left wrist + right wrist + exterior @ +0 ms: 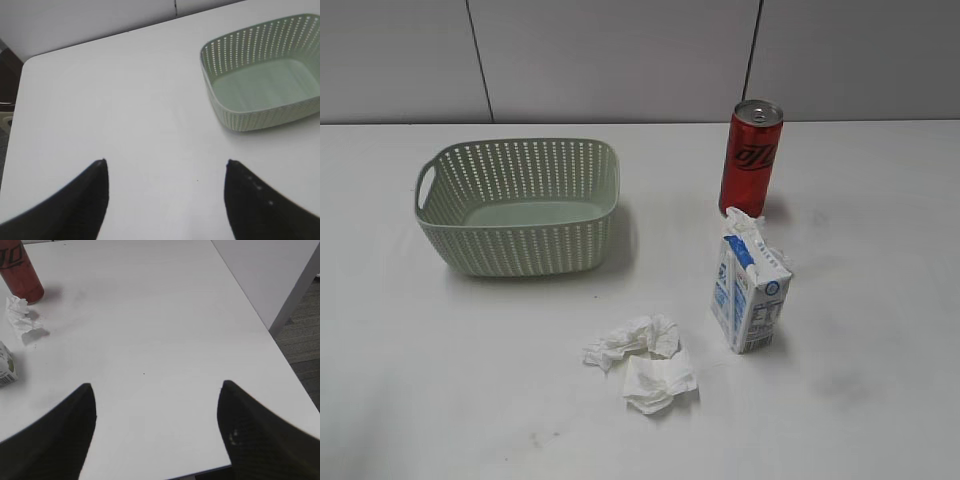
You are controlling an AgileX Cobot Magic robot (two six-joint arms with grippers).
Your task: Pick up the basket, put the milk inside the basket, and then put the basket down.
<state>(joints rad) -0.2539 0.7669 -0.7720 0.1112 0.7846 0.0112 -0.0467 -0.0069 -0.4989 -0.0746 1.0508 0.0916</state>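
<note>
1. Pale sage-green plastic, pierced with rows of small slots, makes up the basket (520, 204), which sits upright on the white desk (440, 400) at the left of the exterior view, with a cut-out handle showing on its left end. Nothing lies inside it.
2. The milk (750, 292) is a small white carton with blue panels and a flat top. It stands on the desk well to the right of the basket, apart from it and outside it.
3. A red soda can (751, 158) stands upright just behind the milk, close to the back wall.
4. Crumpled white tissues (645, 360) lie on the desk in front of the basket and to the left of the carton, touching neither.
5. The left hand (166, 172) shows only in the left wrist view. Its two dark fingers (87, 200) are spread wide with bare desk between them, and it holds nothing. The basket lies ahead of it and to the right, well apart.
6. The right hand (157, 390) shows in the right wrist view, likewise spread wide and holding nothing, over bare desk near the desk's right edge. The can, a scrap of white tissue and a corner of the carton sit at the left margin of that view, away from the fingers.
</note>
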